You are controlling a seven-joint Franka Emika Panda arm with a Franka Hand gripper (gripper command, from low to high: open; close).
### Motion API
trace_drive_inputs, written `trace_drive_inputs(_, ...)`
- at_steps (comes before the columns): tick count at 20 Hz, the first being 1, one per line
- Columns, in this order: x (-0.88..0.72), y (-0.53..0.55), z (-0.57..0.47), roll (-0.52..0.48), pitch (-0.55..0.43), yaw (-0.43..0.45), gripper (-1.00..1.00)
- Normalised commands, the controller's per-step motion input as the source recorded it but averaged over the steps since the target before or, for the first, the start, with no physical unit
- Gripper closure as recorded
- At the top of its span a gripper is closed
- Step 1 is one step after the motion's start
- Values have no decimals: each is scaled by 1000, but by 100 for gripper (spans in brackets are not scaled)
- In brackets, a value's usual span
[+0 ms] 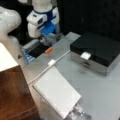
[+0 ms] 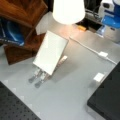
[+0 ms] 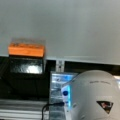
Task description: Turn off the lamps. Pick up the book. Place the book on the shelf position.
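Note:
The white book (image 1: 56,91) leans tilted on a slotted metal stand (image 1: 78,112) at the bottom of a front view, its binding holes along the lower left edge. It also shows in the other view, book (image 2: 51,52). The reddish-brown wooden shelf position (image 1: 15,95) (image 2: 22,12) stands beside it with a bare top. A white lamp shade (image 2: 68,10) glows brightly, with warm light on the table below; the same shade (image 1: 5,58) shows at the left edge. My gripper (image 1: 51,37) hangs high over the table's far edge near an orange block (image 1: 48,50), far from the book.
A black-topped box with silver sides (image 1: 97,50) (image 2: 107,100) stands at the right, a small white piece (image 1: 85,55) on it. A white cable with an inline switch (image 1: 51,62) (image 2: 103,53) crosses the table. The wrist view shows the orange block (image 3: 26,49) and a white dome (image 3: 93,95).

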Motion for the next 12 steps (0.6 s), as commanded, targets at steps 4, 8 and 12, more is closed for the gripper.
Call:
trace_drive_inputs(4,-297,109,-90,96,-177,-111,100)
trace_drive_inputs(8,-237,136,-118,90,-178,-107,100)
trace_drive_inputs(12,-206,135,-160,96,-183,-108,100)
